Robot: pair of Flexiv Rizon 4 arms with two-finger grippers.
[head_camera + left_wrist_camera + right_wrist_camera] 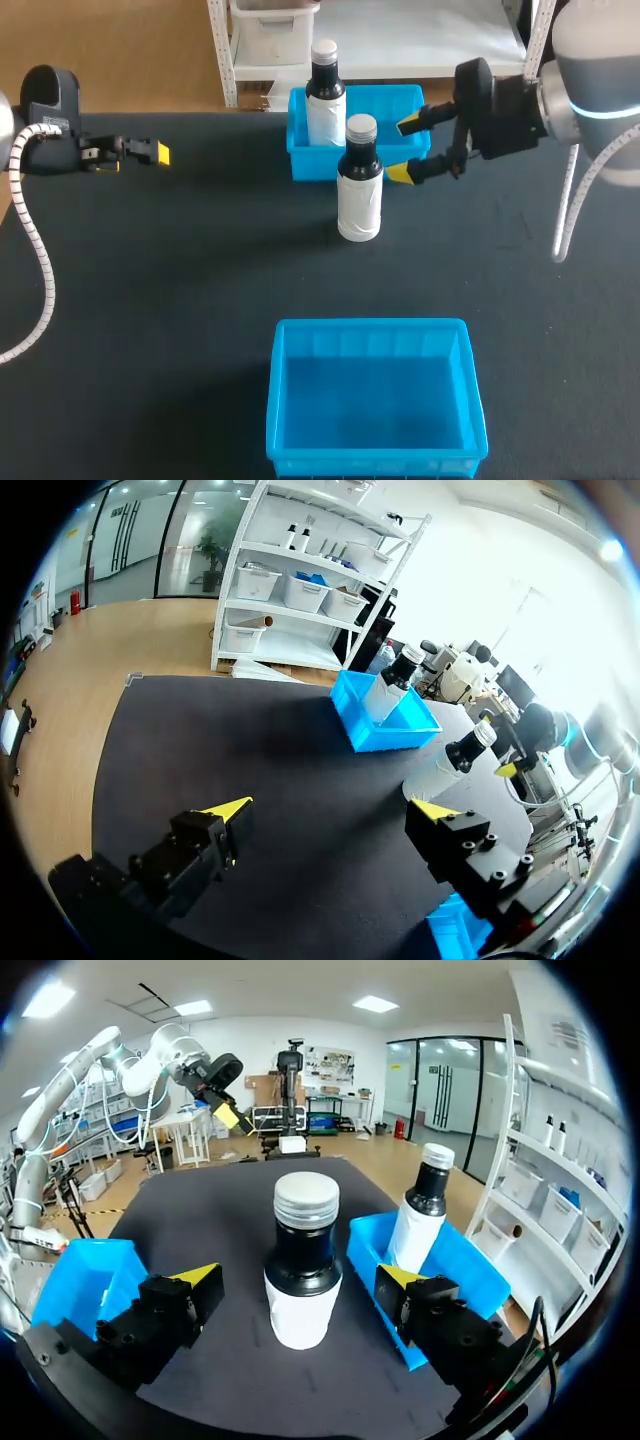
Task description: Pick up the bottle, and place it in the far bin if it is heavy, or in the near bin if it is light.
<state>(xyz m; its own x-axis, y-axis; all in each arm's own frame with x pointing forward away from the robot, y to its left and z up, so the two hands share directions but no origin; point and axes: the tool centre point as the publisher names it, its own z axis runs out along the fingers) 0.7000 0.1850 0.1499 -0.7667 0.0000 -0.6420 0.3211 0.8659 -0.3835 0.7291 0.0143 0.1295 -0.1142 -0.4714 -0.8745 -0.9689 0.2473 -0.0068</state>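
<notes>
**On the black table [150,300], your bottle [359,185] stood free**

It was upright between the far bin [385,100] and the near bin [372,327], close to the far one. Your right gripper [404,148] was spread wide just beside it, not touching. Your left gripper [150,152] was spread too, well apart. A second bottle [324,95] stood inside the far bin

place: robotics lab | seen: left arm [45,95], right arm [590,60] over black table [150,300]
</notes>
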